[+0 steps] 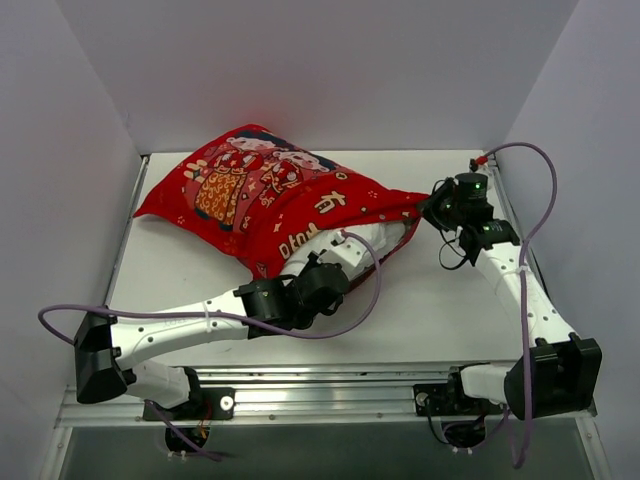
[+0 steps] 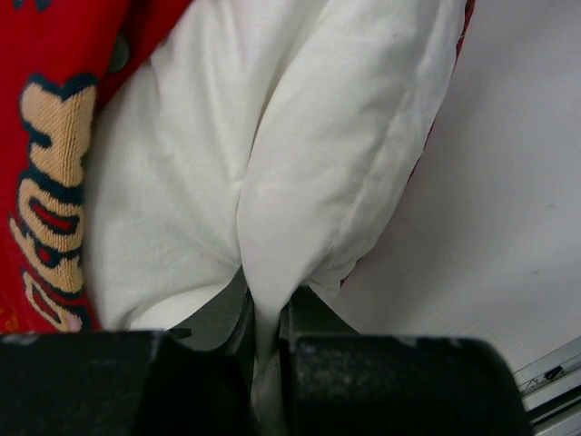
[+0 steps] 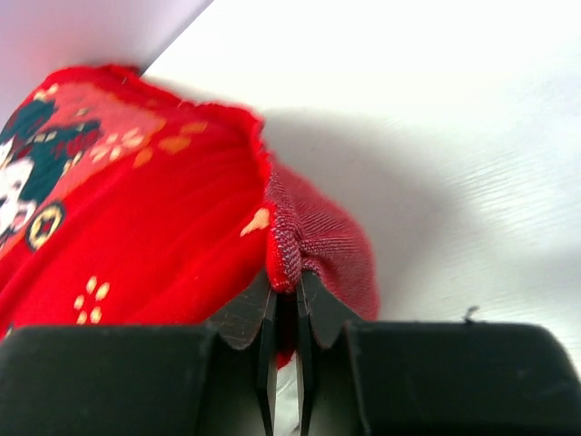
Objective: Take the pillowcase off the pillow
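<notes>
Bright red printed fabric pillowcase (image 1: 255,190) lies on far-left part of white worktop (image 1: 440,310), open mouth facing near-right. Plump white pillow (image 1: 368,240) protrudes from mouth, remainder hidden inside.

At near edge of exposed pillow: left pincer (image 1: 340,262), jaws almost together, pinching fold of white pillow cloth. Left wrist view shows fold squeezed between fingers.

At right-hand corner of pillowcase: right pincer (image 1: 428,207), jaws clamped on ribbed red hem. Corner tapers to point at this pincer, above worktop.
</notes>
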`<control>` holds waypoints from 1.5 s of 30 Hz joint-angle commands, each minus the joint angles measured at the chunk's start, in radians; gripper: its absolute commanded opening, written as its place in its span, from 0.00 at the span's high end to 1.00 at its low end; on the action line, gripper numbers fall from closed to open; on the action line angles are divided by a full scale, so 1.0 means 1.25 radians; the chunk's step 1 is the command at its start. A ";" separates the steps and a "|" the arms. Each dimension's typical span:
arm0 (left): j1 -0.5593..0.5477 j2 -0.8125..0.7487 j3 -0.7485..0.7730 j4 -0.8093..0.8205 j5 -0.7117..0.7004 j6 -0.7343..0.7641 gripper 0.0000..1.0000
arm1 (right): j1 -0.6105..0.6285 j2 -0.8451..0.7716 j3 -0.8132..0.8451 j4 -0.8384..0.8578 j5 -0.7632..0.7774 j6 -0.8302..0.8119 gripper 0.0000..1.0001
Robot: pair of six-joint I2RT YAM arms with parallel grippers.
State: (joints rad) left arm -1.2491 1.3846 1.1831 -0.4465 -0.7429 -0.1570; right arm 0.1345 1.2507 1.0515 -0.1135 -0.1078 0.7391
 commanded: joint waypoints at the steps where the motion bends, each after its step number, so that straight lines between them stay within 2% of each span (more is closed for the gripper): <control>1: 0.005 -0.069 0.009 -0.006 -0.041 -0.028 0.98 | -0.055 0.005 0.041 -0.016 0.063 -0.040 1.00; 7: 0.007 -0.159 -0.015 -0.065 -0.043 -0.076 0.98 | -0.103 0.024 0.035 -0.010 0.060 -0.049 1.00; 11: 0.007 -0.230 -0.026 -0.074 -0.006 -0.094 0.98 | -0.104 0.030 -0.018 0.078 0.032 -0.035 1.00; 15: 0.007 -0.258 -0.031 -0.056 0.119 -0.073 0.98 | -0.103 0.061 -0.060 0.193 -0.072 -0.030 1.00; 16: 0.007 -0.262 -0.031 -0.055 0.180 -0.073 0.98 | -0.104 0.069 -0.055 0.216 -0.083 -0.030 1.00; 22: 0.007 -0.336 -0.053 -0.011 0.276 -0.089 0.98 | -0.097 0.120 -0.056 0.336 -0.136 -0.043 1.00; 26: 0.007 -0.366 -0.060 0.010 0.399 -0.079 0.98 | -0.081 0.182 -0.025 0.390 -0.168 -0.050 1.00; 30: 0.005 -0.337 -0.063 0.015 0.570 -0.068 0.98 | -0.052 0.230 0.045 0.393 -0.170 -0.060 1.00; 37: -0.002 -0.217 -0.056 0.033 0.776 -0.061 0.98 | -0.027 0.306 0.207 0.385 -0.156 -0.037 1.00; 45: -0.020 -0.077 -0.005 0.030 0.874 -0.022 0.98 | 0.031 0.409 0.385 0.352 -0.156 -0.028 1.00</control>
State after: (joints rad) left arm -1.2209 1.2724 1.1015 -0.4255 0.0414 -0.1741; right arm 0.1608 1.7405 1.4189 0.1757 -0.3889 0.7059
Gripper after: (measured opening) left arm 0.128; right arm 0.038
